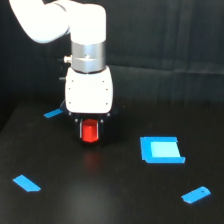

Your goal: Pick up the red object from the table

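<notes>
The red object [90,132] is a small bright red-orange block, sitting between the dark fingers of my gripper [90,134] just under the white wrist housing. The gripper is shut on it. A faint red reflection shows on the black table [100,195] below the block, with a dark gap between the two, so the block looks lifted slightly off the surface. The white arm comes down from the upper left of the exterior view.
A blue square piece [161,149] lies toward the exterior view's right. Small blue pieces lie at the lower right [196,194], lower left [26,183] and behind the gripper on the left [52,113]. A dark ribbed curtain [165,35] backs the table.
</notes>
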